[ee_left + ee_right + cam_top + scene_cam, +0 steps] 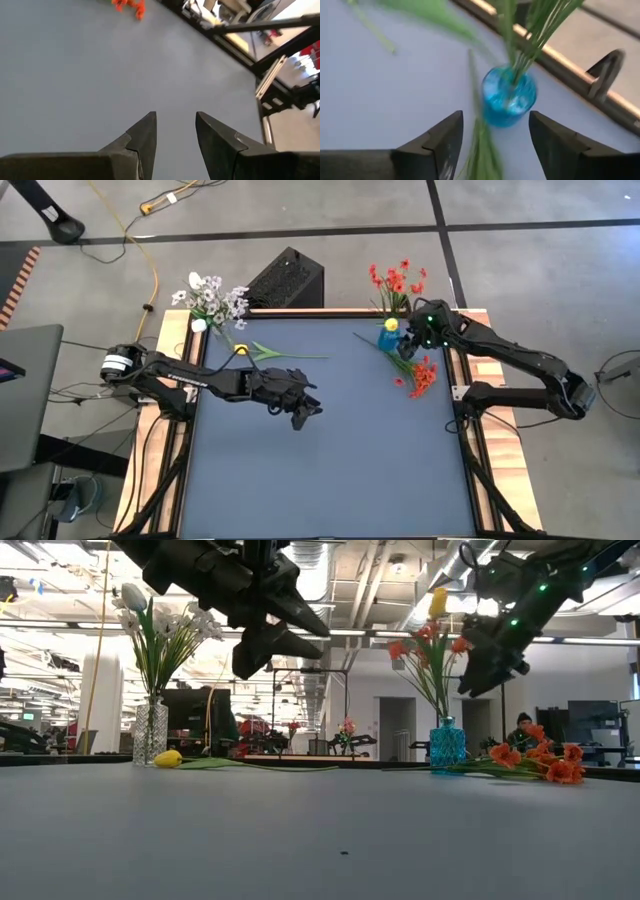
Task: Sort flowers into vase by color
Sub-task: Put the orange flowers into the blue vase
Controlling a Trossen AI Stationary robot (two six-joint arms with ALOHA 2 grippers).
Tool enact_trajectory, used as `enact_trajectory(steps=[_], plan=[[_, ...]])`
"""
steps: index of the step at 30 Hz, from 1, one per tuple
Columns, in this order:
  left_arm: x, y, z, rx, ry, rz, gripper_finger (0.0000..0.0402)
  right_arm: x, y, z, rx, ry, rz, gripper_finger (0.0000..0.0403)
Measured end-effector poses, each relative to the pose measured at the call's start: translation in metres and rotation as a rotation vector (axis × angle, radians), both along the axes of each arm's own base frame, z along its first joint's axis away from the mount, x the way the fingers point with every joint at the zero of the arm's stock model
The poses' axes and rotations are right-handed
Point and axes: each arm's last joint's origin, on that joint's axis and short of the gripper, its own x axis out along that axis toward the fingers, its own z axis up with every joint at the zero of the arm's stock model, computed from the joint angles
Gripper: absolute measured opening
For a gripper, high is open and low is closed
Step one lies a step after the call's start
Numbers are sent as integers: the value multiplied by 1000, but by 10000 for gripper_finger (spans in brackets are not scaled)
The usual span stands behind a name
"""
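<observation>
The right hand point(415, 335) hangs just above the blue vase point(389, 337), its fingers wide and holding nothing. Red flowers point(398, 280) and one yellow bloom point(438, 602) stand in this vase; more red flowers point(422, 375) lie on the desk point(330, 470) near it. The left hand point(303, 413) hovers over the middle of the desk, fingers partly apart, empty. A yellow flower point(241, 351) lies behind it, near the clear vase point(150, 732) with white flowers point(212, 298).

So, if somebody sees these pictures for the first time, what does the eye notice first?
Probably the blue vase with red-orange flowers at the table's far right corner, where the right gripper hovers with open fingers. More red-orange flowers lie on the table beside it. At the far left corner stands a clear vase of white flowers.
</observation>
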Motion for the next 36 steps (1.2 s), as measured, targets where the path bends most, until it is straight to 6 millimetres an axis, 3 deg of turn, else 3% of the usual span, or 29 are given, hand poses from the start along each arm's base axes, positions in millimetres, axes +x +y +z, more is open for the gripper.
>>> enact_trajectory(steps=[10,16,23,28,36], plan=[[-7,4,-12,19,143,31,123,-19,27,11,166,-94,160,265],[-11,27,-16,40,207,109,123,-20,46,18,294,-209,275,265],[-13,62,9,183,374,226,123,-5,76,20,335,-209,482,265],[-14,75,32,371,461,243,123,2,91,20,339,-194,515,265],[-13,91,26,476,517,165,123,6,105,21,331,-178,528,265]])
